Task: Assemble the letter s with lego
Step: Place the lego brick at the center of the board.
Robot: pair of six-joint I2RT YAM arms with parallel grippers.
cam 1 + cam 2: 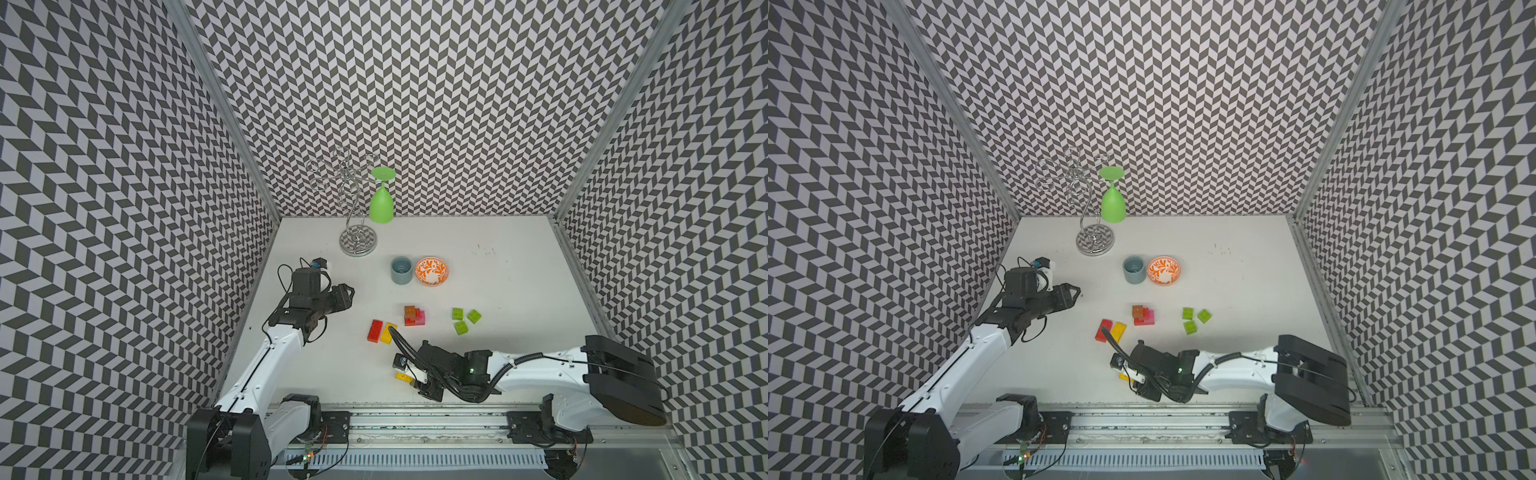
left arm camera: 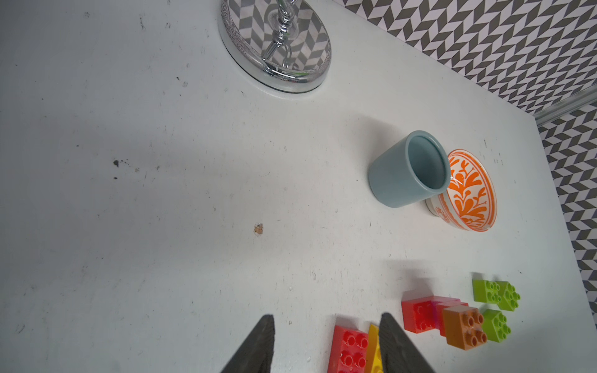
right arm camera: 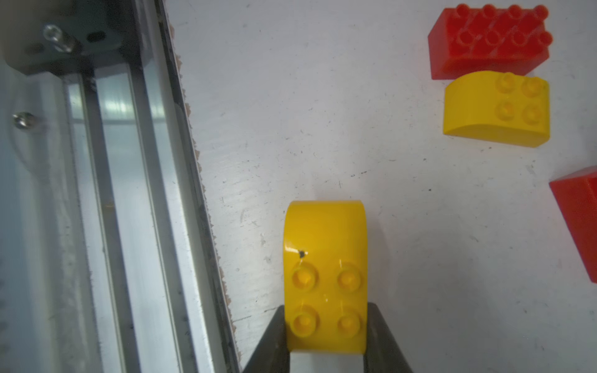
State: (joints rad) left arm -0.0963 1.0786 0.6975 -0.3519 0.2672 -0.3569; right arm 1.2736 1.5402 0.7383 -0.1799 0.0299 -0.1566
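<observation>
Right gripper (image 3: 324, 310) is clamped on the curved yellow brick (image 3: 324, 252) — looks like the pick-up step. Next it probably needs carrying to the red-pink stack (image 1: 414, 319), studs aligned. Left gripper (image 2: 328, 318) sits parted, empty.

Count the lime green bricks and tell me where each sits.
3, all right of the joined stack: far-left green brick, far-right green brick beside it, near green brick in front. The right arm may hide others.
</observation>
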